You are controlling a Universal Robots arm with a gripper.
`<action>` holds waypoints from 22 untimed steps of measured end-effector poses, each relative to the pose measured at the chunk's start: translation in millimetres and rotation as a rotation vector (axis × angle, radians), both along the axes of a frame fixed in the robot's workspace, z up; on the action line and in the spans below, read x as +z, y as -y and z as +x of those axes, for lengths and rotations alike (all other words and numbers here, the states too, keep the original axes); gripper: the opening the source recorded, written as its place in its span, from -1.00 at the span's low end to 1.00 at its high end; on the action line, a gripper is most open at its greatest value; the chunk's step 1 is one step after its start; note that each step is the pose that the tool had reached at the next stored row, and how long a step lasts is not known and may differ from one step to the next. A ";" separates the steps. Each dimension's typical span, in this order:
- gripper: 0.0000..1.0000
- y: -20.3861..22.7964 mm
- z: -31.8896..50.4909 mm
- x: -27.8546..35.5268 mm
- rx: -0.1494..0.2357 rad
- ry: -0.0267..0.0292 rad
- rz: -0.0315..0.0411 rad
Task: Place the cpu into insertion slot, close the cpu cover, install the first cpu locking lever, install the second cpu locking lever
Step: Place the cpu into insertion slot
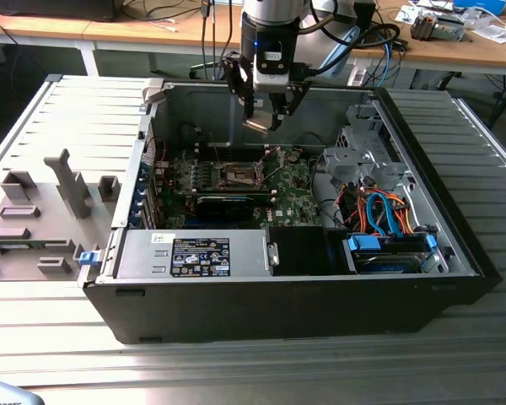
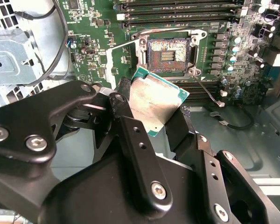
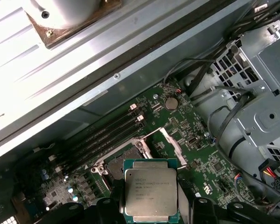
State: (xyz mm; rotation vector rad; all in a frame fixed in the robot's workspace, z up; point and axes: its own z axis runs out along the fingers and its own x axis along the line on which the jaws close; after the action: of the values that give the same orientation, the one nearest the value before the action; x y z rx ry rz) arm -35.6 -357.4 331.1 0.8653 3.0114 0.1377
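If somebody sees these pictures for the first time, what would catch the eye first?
First comes the cpu, a silvery square chip clamped in the hand, which hangs in the air inside the open computer case. Next is the insertion slot on the green motherboard below, uncovered and empty.

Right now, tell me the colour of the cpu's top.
Silvery-grey cpu lid, green-edged; clearest in the first wrist view.
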 end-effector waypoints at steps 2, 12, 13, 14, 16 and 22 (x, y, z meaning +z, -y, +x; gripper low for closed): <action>0.08 0.0 0.0 0.0 -0.003 0.0000 0.0000; 0.08 0.0 0.0 0.0 -0.015 0.0000 0.0000; 0.08 0.0 0.0 0.0 -0.017 0.0000 0.0000; 0.08 0.0 0.0 0.0 -0.018 0.0000 0.0000; 0.08 0.0 0.0 0.0 -0.019 -0.0001 0.0000; 0.08 0.0 0.0 0.0 -0.024 0.0000 -0.0001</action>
State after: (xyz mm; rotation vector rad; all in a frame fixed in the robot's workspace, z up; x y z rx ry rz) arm -35.6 -357.4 331.1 0.9008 2.9998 0.1375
